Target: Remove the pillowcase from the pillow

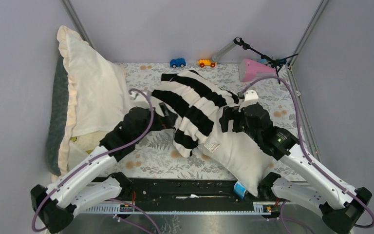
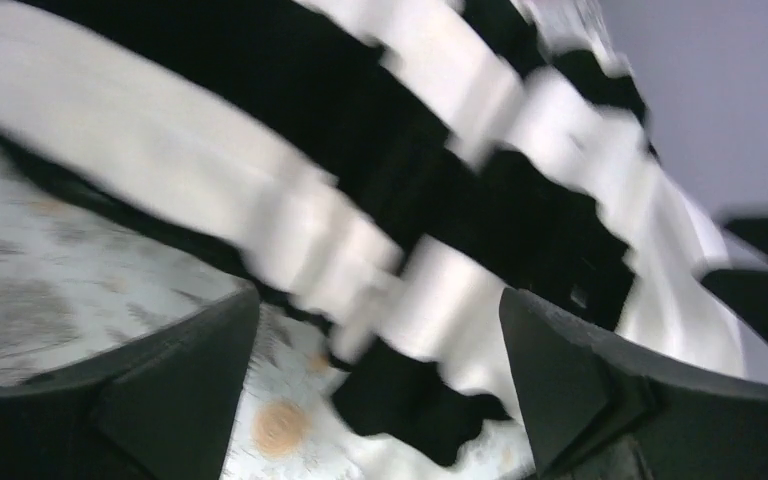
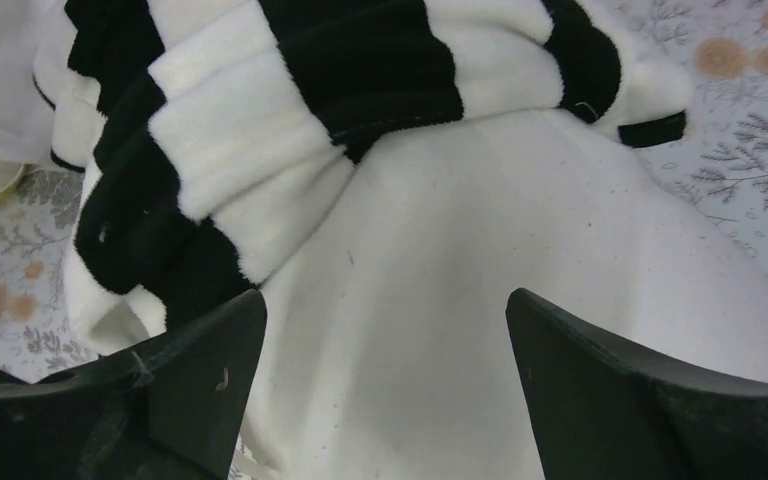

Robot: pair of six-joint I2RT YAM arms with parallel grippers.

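Note:
The black-and-white striped pillowcase (image 1: 190,105) is bunched over the far half of the off-white pillow (image 1: 238,156), whose near half lies bare and slants toward the table's front edge. My left gripper (image 1: 168,119) sits at the case's left side. In the left wrist view it (image 2: 378,310) is open, and the blurred striped pillowcase (image 2: 380,200) hangs just beyond the fingertips. My right gripper (image 1: 226,119) is at the right side. In the right wrist view it (image 3: 385,300) is open over the bare pillow (image 3: 460,260), with the pillowcase (image 3: 290,110) rumpled just ahead.
A cream ruffled-edge pillow (image 1: 92,92) with grey backing leans against the left wall. A blue toy car (image 1: 177,62), an orange toy car (image 1: 206,63), a pink object (image 1: 253,69) and a black stand (image 1: 258,52) line the back. A floral cloth (image 1: 151,161) covers the table.

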